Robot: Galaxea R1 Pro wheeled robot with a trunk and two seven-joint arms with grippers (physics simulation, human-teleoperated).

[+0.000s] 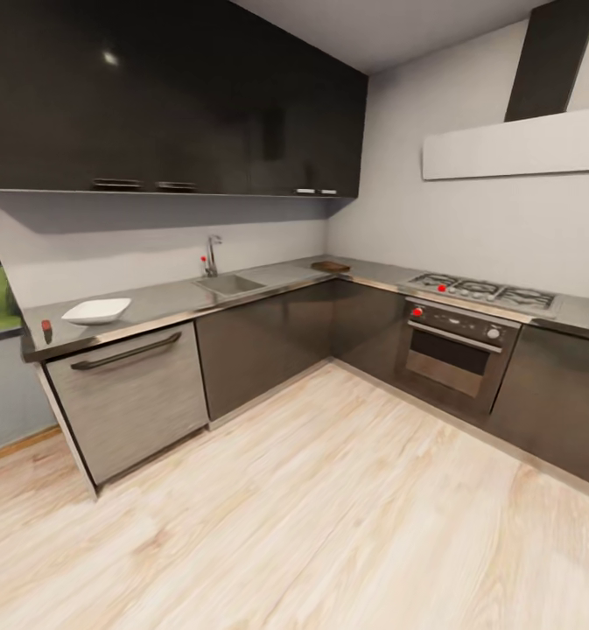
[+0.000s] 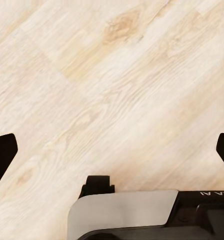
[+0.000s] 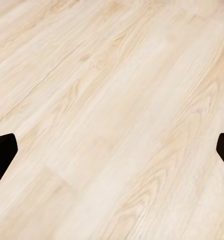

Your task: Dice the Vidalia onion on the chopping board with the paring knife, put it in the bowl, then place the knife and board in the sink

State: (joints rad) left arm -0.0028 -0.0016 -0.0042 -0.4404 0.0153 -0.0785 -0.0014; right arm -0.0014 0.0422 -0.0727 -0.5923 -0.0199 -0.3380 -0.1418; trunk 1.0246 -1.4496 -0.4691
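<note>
Both grippers, left (image 2: 112,150) and right (image 3: 112,150), are held wide open and empty over the floor (image 3: 112,100); the sink (image 1: 230,284), bowl (image 1: 96,311), knife (image 1: 46,329) and board (image 1: 330,265) lie far ahead, unreached.

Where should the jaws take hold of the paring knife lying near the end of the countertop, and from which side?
Probably by the red handle of the paring knife, coming down from above. It lies flat on the countertop near the end, left of the bowl, so only a top-down pinch across the handle looks workable. From this distance the blade is too small to make out, so its direction should be checked closer up.
</note>
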